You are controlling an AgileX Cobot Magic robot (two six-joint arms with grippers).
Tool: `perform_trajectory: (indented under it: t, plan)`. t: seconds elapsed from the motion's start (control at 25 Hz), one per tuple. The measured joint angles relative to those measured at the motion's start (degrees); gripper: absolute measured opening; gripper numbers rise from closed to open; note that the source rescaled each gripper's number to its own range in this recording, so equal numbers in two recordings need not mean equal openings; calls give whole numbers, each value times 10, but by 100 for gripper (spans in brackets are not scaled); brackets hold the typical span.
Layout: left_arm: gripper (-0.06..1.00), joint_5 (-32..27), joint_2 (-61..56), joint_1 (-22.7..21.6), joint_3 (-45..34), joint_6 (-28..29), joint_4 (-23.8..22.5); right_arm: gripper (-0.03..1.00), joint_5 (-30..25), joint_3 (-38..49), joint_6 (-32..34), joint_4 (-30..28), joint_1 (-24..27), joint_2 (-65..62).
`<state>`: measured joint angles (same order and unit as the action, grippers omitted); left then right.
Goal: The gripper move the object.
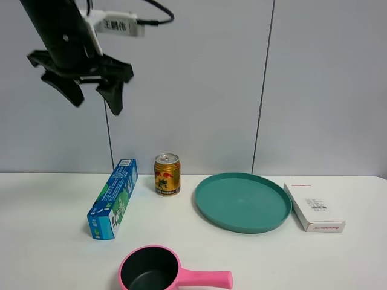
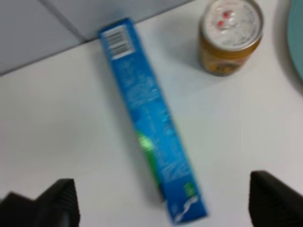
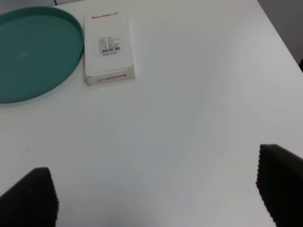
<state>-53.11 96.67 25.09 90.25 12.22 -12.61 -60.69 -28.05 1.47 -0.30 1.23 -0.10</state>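
Toothpaste box [image 1: 113, 199], long, blue-green

Toothpaste box [image 1: 113, 199], maybe touching wall [image 1: 199, 90], left of can [image 1: 167, 174].

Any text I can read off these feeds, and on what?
White box: red word, perhaps "Snow...", uncertain; barcode label's print too small.
Toothpaste box: barcode only; print blurred.
Can: red marks, unreadable.
Tag above left hand: characters too small.
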Motion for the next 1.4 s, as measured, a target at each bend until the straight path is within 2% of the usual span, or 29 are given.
perform_trajectory:
  t: [0.28,0.36,0.52,0.84,1.2,1.4]
  plan:
    - [75,-135,-166,0,-1,-1,-75,100,0,0,0,0,0,0]
    - [76,-150,-225,0,-26,-1,-86,100,0,0,0,0,0,0]
    - [77,-158,-343,0,-124,31,-103,100,0,0,0,0,0,0]
    - [77,-161,-568,0,-293,62,-101,100,0,0,0,0,0,0]
    - [77,-161,-748,0,-441,97,-84,100,0,0,0,0,0,0]
    - [77,-161,-800,0,-480,96,-73,100,0,0,0,0,0,0]
